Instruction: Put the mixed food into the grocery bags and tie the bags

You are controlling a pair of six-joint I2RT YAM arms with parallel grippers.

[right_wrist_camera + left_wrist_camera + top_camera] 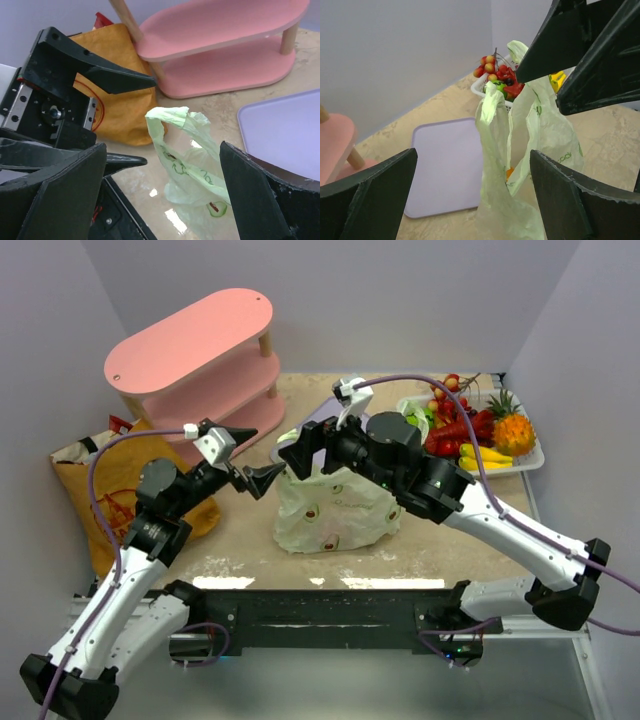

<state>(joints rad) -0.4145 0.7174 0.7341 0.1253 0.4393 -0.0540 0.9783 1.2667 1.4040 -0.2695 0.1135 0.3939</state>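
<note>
Pale walls are enclosing a beige desk (235, 540), where one pale-green plastic bag (335, 512) is sitting in the middle. Its two handles (490, 106) are standing upright between the left end effector (255, 457) and the right end effector (303, 451). Both are spread wide, gripping nothing, and about equally near. One brown paper bag (95, 490) is lying well apart, on the left arm's side.

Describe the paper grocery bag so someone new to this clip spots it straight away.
Find the pink oval shelf at the back left of the table. In front of it, at the table's left edge, sits the brown paper bag with a round red print. Unlike the thin pale-green plastic bag mid-table, it is opaque and mustard-brown.
</note>
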